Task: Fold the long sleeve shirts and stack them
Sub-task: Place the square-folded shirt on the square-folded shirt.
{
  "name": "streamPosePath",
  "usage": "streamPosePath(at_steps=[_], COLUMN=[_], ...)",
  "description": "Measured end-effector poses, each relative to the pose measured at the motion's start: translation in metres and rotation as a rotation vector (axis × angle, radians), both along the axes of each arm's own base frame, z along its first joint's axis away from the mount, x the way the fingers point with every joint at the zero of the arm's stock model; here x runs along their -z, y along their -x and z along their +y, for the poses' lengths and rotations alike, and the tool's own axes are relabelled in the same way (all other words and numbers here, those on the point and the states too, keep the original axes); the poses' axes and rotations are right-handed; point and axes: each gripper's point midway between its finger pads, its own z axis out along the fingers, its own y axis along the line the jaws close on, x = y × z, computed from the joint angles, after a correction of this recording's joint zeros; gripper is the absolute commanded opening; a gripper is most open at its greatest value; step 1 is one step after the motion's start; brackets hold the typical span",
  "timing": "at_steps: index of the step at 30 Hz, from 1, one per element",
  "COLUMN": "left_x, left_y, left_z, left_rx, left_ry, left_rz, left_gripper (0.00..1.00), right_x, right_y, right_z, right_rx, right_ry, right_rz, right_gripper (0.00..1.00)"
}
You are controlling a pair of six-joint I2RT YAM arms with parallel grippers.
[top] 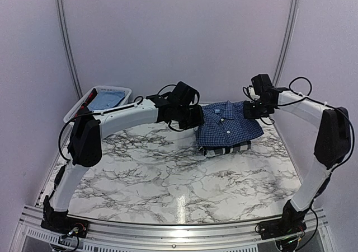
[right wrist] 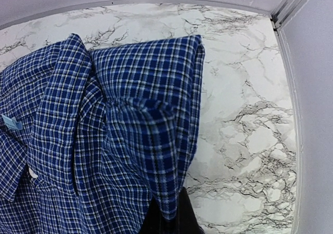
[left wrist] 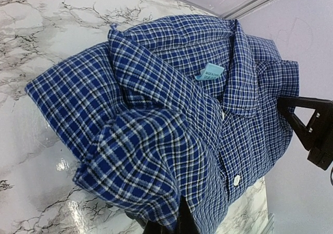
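Note:
The folded dark blue checked shirt (top: 228, 123) lies over the folded black-and-white plaid shirt (top: 226, 149) at the back right of the table. My left gripper (top: 198, 119) is shut on the blue shirt's left edge. In the left wrist view, a bunched fold of the blue shirt (left wrist: 156, 114) runs down into that gripper (left wrist: 174, 221). My right gripper (top: 250, 110) is shut on the shirt's right edge, near the collar. In the right wrist view, a pinched point of the blue shirt (right wrist: 104, 140) sits between that gripper's (right wrist: 169, 221) fingers. Both held edges are raised above the table.
A white slatted basket (top: 79, 107) holding light blue cloth stands at the back left, behind the left arm. The marble table (top: 168, 179) stretches in front of the shirts. Walls close in on both sides, and the right wall is near the right arm.

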Motion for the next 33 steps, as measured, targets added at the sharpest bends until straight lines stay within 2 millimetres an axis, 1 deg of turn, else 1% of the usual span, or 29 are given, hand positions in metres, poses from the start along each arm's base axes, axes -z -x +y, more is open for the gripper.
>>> streamPosePath(at_steps=[5, 6, 7, 9, 10, 11, 12, 13, 14, 15, 16, 18, 19, 21, 22, 23, 25, 26, 28, 29, 30, 32, 33], left_x=[0.001, 0.004, 0.008, 0.023, 0.031, 0.042, 0.053, 0.062, 0.072, 0.081, 0.088, 0.094, 0.094, 0.091, 0.089, 0.086, 0.077, 0.071, 0.054, 0.047, 0.038, 0.022, 0.016], left_y=[-0.002, -0.002, -0.004, -0.006, -0.007, -0.008, -0.009, -0.01, -0.011, -0.012, -0.013, -0.014, -0.015, -0.018, -0.019, -0.019, -0.021, -0.021, -0.021, -0.021, -0.021, -0.019, -0.019], left_z=[-0.002, -0.003, -0.004, -0.005, -0.006, -0.006, -0.005, -0.004, -0.003, 0.0, 0.002, 0.007, 0.008, 0.011, 0.012, 0.015, 0.02, 0.024, 0.033, 0.037, 0.042, 0.055, 0.061], left_rx=[-0.002, -0.001, -0.002, -0.004, -0.005, -0.006, -0.009, -0.008, -0.014, -0.023, -0.026, -0.033, -0.039, -0.047, -0.046, -0.053, -0.061, -0.067, -0.08, -0.082, -0.088, -0.105, -0.114], left_ry=[0.009, 0.009, 0.01, 0.0, -0.009, -0.02, -0.031, -0.045, -0.058, -0.068, -0.083, -0.102, -0.107, -0.119, -0.124, -0.13, -0.138, -0.14, -0.14, -0.141, -0.14, -0.141, -0.142], left_rz=[-0.004, -0.003, -0.002, 0.009, 0.017, 0.026, 0.036, 0.041, 0.052, 0.063, 0.066, 0.068, 0.061, 0.039, 0.029, 0.02, -0.001, -0.011, -0.032, -0.044, -0.053, -0.07, -0.077], left_gripper=[0.0, 0.0, 0.0, 0.0, 0.07, 0.14, 0.17, 0.26, 0.38, 0.51, 0.58, 0.67, 0.74, 0.78, 0.79, 0.8, 0.86, 0.9, 0.98, 0.99, 0.99, 0.99, 0.99], right_x=[0.003, 0.006, 0.008, 0.016, 0.022, 0.029, 0.036, 0.042, 0.049, 0.055, 0.06, 0.061, 0.059, 0.052, 0.047, 0.042, 0.027, 0.022, 0.01, 0.006, 0.003, 0.003, 0.003], right_y=[-0.002, -0.003, -0.004, -0.008, -0.01, -0.013, -0.015, -0.017, -0.019, -0.02, -0.02, -0.019, -0.019, -0.019, -0.019, -0.018, -0.017, -0.017, -0.016, -0.015, -0.015, -0.014, -0.014], right_z=[-0.004, -0.005, -0.007, -0.011, -0.013, -0.017, -0.021, -0.024, -0.028, -0.032, -0.035, -0.037, -0.038, -0.037, -0.035, -0.033, -0.022, -0.015, 0.008, 0.022, 0.036, 0.059, 0.068], right_rx=[0.015, 0.018, 0.023, 0.036, 0.042, 0.049, 0.06, 0.071, 0.078, 0.085, 0.089, 0.095, 0.097, 0.095, 0.091, 0.086, 0.065, 0.05, 0.001, -0.028, -0.057, -0.107, -0.124], right_ry=[0.024, 0.029, 0.033, 0.048, 0.055, 0.062, 0.07, 0.074, 0.086, 0.096, 0.105, 0.115, 0.115, 0.111, 0.107, 0.104, 0.096, 0.089, 0.071, 0.063, 0.052, 0.04, 0.035], right_rz=[0.003, 0.004, 0.005, 0.008, 0.014, 0.02, 0.03, 0.038, 0.048, 0.057, 0.066, 0.071, 0.065, 0.051, 0.04, 0.029, -0.004, -0.019, -0.054, -0.068, -0.079, -0.093, -0.097], right_gripper=[0.0, 0.02, 0.09, 0.15, 0.21, 0.31, 0.38, 0.44, 0.49, 0.53, 0.56, 0.61, 0.63, 0.67, 0.71, 0.73, 0.77, 0.78, 0.86, 0.91, 0.93, 0.94, 0.94])
